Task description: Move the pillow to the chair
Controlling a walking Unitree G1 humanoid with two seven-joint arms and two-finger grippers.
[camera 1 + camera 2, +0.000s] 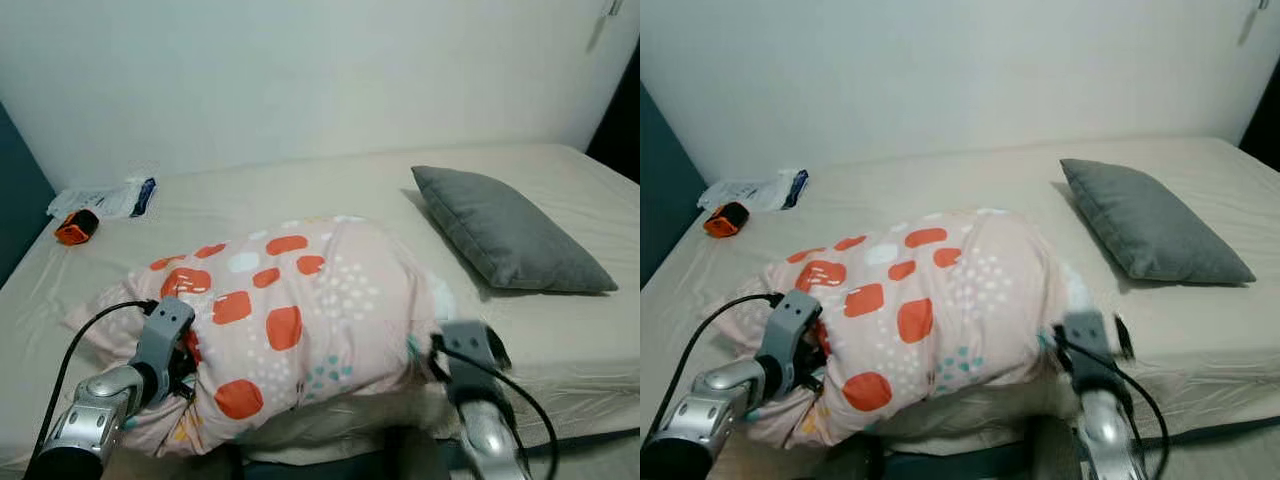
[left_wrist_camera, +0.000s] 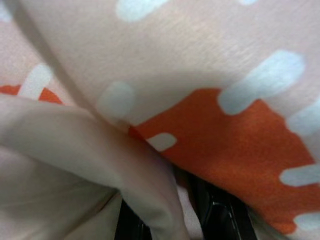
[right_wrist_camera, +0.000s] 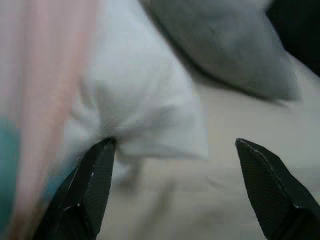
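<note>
- Patterned pillow lies on near edge of bed, between my arms.
- L gripper buried in pillow fabric; jaw state: cannot tell.
- R gripper jaws wide, one finger touching pillow corner.
- Grey pillow lies further right.

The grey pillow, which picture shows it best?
The left eye view: the whole grey pillow lies sharp on the bed, past the spotted pillow. The right eye view matches it. The right wrist view shows a blurred part beyond the open right pincer.
</note>
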